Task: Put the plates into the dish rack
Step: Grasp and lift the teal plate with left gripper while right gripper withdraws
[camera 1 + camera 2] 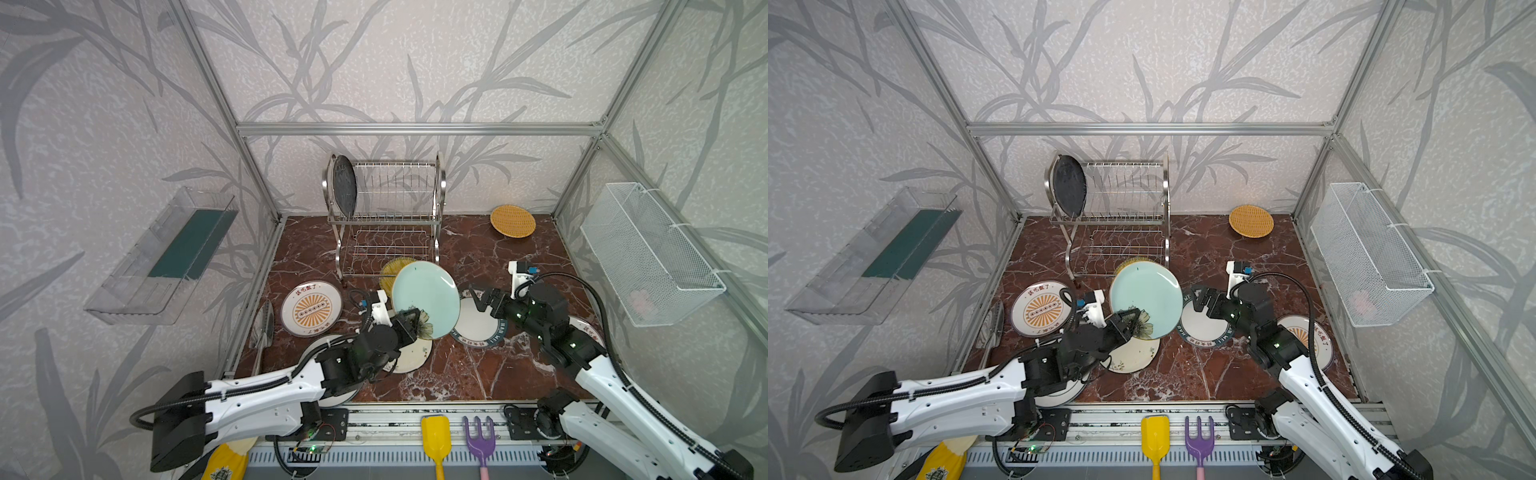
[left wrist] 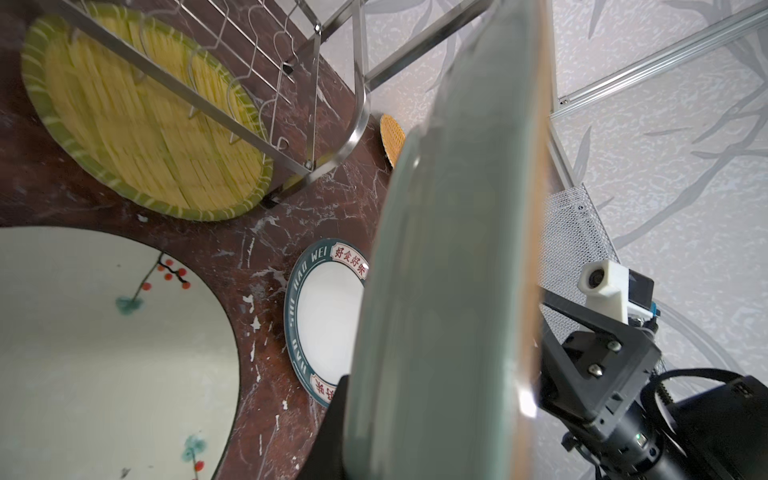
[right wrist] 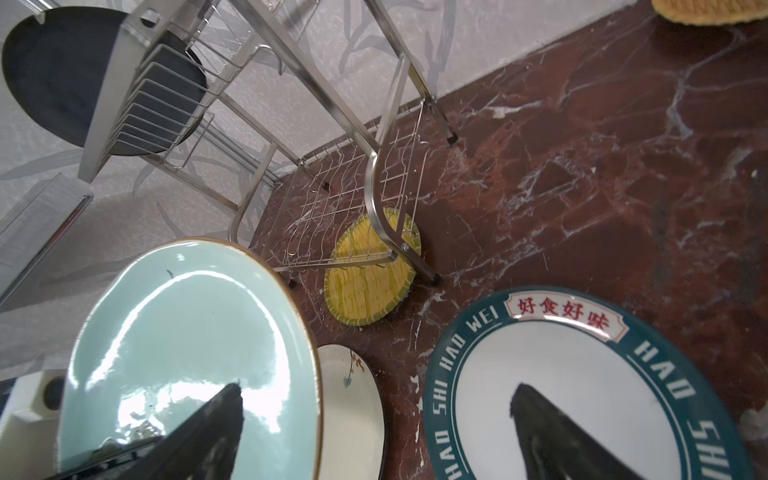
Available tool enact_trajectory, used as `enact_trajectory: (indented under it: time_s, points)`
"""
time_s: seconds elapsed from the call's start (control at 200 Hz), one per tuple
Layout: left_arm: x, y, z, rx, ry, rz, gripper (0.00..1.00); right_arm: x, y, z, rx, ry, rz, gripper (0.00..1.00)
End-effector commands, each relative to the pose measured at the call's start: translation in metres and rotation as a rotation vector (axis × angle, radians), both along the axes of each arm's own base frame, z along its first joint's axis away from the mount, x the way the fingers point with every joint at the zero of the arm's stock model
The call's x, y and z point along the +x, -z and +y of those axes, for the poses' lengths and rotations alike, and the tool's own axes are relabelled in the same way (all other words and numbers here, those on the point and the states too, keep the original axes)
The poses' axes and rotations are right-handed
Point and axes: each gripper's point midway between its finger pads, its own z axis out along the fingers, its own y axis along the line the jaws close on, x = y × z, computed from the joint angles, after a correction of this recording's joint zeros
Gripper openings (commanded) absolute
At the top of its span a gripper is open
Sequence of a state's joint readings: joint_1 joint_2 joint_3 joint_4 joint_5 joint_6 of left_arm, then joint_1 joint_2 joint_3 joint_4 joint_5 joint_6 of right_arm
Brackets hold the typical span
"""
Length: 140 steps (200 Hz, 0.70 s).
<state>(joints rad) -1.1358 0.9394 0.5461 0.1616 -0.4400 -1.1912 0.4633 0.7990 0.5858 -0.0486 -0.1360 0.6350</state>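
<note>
While 1 black plate (image 1: pixel 345 187) stands in the rack's (image 1: pixel 392 216) leftmost upper slot, the left claw (image 1: pixel 413 318) clamps the teal plate (image 1: pixel 426 296) by its lower rim, tilted up at frame centre. The right claw (image 1: pixel 477 298) gapes just right of it. Carrying step, I judge: next, lift it edge-on into 1 free slot.

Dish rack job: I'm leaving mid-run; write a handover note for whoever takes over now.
Left gripper: shut on the round pale teal ceramic plate, lifted and tilted.
Right gripper: open, empty, beside that plate.
Done: one round black plate stands in the upper tier of the shiny steel wire dish rack.
To do: rack the teal plate, then those on the table: yellow striped, orange woven-look, teal-rimmed white, cream floral, two orange-sunburst, one white under the left arm.
</note>
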Motion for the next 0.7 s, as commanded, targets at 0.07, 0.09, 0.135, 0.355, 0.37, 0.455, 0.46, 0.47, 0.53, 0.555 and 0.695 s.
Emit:
enact_trajectory:
  time_s: [0.07,0.09,0.135,0.355,0.37,0.455,0.46,0.47,0.53,0.555,0.695]
  points:
    - [-0.003,-0.082,0.051,0.058,-0.083,-0.212,0.00,-0.002,-0.032,0.025,0.020,-0.171,-0.247,0.99]
    - [-0.004,-0.086,0.056,0.065,-0.089,-0.221,0.00,-0.004,-0.033,0.028,0.026,-0.189,-0.259,0.99]
    - [-0.008,-0.099,0.064,0.081,-0.083,-0.251,0.00,-0.008,-0.035,0.032,0.043,-0.223,-0.289,0.99]
    - [-0.015,-0.150,0.095,0.180,-0.110,-0.352,0.00,-0.020,-0.029,0.041,0.112,-0.293,-0.351,0.99]
    - [-0.015,-0.153,0.096,0.186,-0.113,-0.359,0.00,-0.021,-0.027,0.041,0.115,-0.297,-0.355,0.99]
    - [-0.014,-0.173,0.102,0.218,-0.133,-0.401,0.00,-0.027,-0.023,0.039,0.120,-0.305,-0.380,0.99]
    - [-0.014,-0.175,0.102,0.220,-0.134,-0.403,0.00,-0.027,-0.022,0.039,0.119,-0.303,-0.382,0.99]
    - [-0.014,-0.175,0.102,0.234,-0.136,-0.409,0.00,-0.027,-0.022,0.038,0.117,-0.299,-0.387,0.99]
    - [-0.012,-0.190,0.104,0.272,-0.149,-0.440,0.00,-0.027,-0.021,0.033,0.111,-0.273,-0.408,0.99]
    - [-0.011,-0.196,0.104,0.292,-0.156,-0.454,0.00,-0.027,-0.021,0.032,0.112,-0.266,-0.413,0.99]
    - [-0.002,-0.230,0.112,0.390,-0.238,-0.508,0.00,-0.029,-0.021,0.030,0.087,-0.264,-0.431,0.99]
